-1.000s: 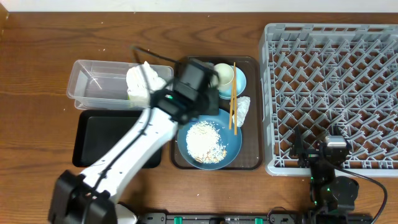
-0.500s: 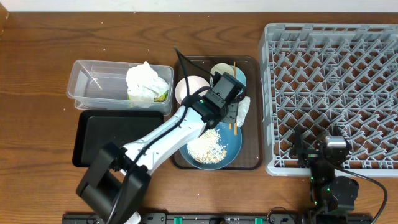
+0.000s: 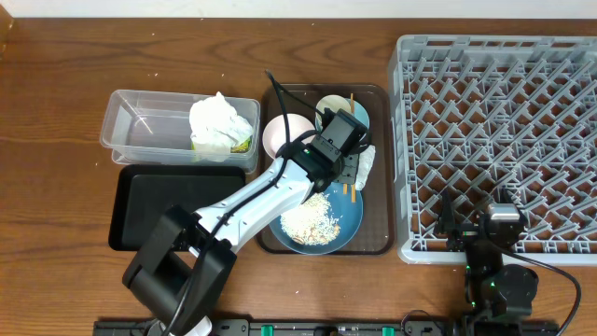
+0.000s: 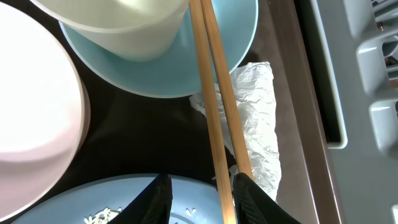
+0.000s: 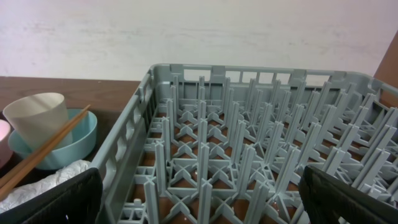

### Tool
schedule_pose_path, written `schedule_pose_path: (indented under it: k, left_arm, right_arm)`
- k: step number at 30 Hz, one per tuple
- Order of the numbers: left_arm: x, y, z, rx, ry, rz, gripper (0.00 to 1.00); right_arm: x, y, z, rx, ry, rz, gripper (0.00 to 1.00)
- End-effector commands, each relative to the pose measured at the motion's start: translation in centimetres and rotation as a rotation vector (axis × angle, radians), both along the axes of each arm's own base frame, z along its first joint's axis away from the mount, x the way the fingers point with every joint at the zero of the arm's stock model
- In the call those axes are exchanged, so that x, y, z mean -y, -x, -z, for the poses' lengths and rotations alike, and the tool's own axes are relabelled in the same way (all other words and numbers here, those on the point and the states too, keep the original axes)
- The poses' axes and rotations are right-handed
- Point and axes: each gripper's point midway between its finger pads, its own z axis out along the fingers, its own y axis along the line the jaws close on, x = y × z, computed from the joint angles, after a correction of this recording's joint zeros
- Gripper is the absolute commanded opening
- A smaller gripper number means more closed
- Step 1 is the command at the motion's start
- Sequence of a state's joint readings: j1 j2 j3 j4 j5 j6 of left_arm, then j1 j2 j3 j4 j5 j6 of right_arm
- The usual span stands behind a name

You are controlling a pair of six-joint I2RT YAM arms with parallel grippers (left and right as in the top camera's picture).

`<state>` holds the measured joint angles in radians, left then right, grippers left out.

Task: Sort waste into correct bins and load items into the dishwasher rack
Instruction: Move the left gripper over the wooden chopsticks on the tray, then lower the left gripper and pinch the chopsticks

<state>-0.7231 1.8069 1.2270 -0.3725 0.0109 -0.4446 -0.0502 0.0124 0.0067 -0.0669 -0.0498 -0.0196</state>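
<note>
From overhead, the left gripper (image 3: 347,170) hangs over the brown serving tray (image 3: 378,245) mid-counter, above the chopsticks (image 3: 352,99). The dishwasher rack (image 3: 499,131) fills the right edge, and the right gripper (image 3: 504,224) sits beside the rack's near wall, close to the front edge.

In the left wrist view, the jaws stand apart, with the chopsticks (image 4: 214,93) running between the fingertips (image 4: 249,196) over a crumpled napkin (image 4: 258,118).

In the right wrist view, the fingers (image 5: 56,199) are spread wide and hold nothing, facing the rack (image 5: 249,149).

Rack (image 3: 494,121) — grey; plate (image 3: 348,222) blue; napkin (image 3: 364,166) white; tray (image 3: 168,210) black.
</note>
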Motion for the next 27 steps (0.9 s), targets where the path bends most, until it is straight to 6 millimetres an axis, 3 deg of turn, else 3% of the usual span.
schedule_pose_path:
  k: [1,8,27]
  left_arm:
    - [-0.4,0.1,1.5,-0.014,-0.037,-0.010,0.36]
    - [-0.4,0.1,2.6,-0.028,-0.047,-0.012,0.36]
    - [-0.2,-0.1,2.5,-0.023,-0.040,-0.010,0.35]
  right_arm:
    - [0.0,0.0,0.1,-0.001,0.003,-0.001,0.99]
    - [0.0,0.0,0.1,-0.001,0.003,-0.001,0.99]
    - [0.0,0.0,0.1,-0.001,0.003,-0.001,0.99]
